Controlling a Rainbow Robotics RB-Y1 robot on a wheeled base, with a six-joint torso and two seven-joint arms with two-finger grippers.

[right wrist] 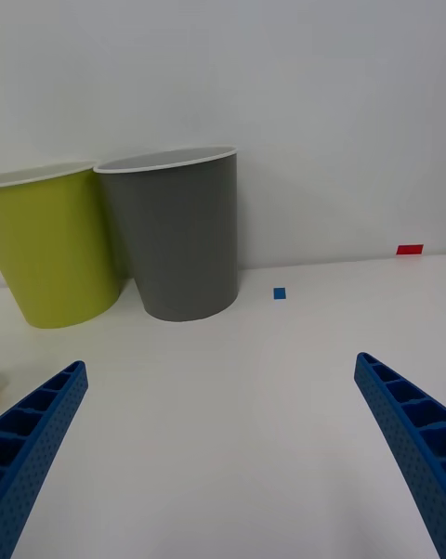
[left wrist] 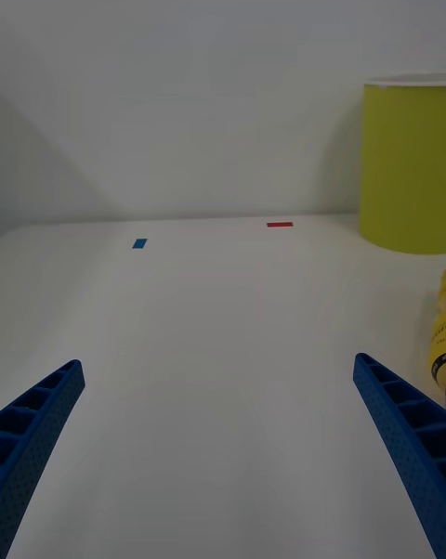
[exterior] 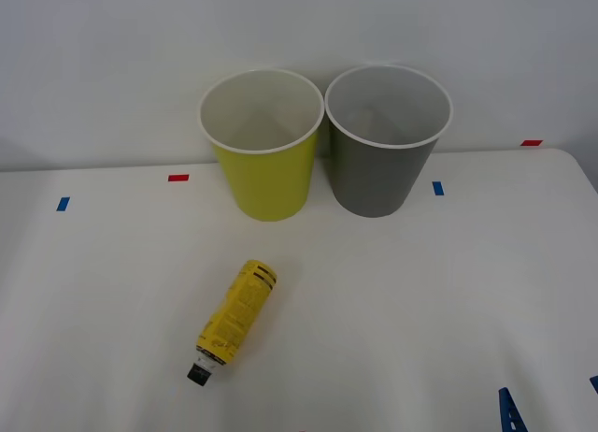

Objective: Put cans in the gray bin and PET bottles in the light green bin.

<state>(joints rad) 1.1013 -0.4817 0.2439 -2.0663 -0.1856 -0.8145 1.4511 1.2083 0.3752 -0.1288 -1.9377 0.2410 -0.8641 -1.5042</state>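
Two bins (exterior: 262, 170) on white table (exterior: 420, 301), perhaps against wall (exterior: 112, 67)

Overhead front; low table-level wrists

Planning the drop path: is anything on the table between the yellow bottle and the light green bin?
Nothing visible: the bottle lies on its side on bare table, with open surface up to the light green bin.

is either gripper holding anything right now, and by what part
Nothing is held. Both the left gripper and right gripper are open and empty; the yellow bottle lies on its side on the table.
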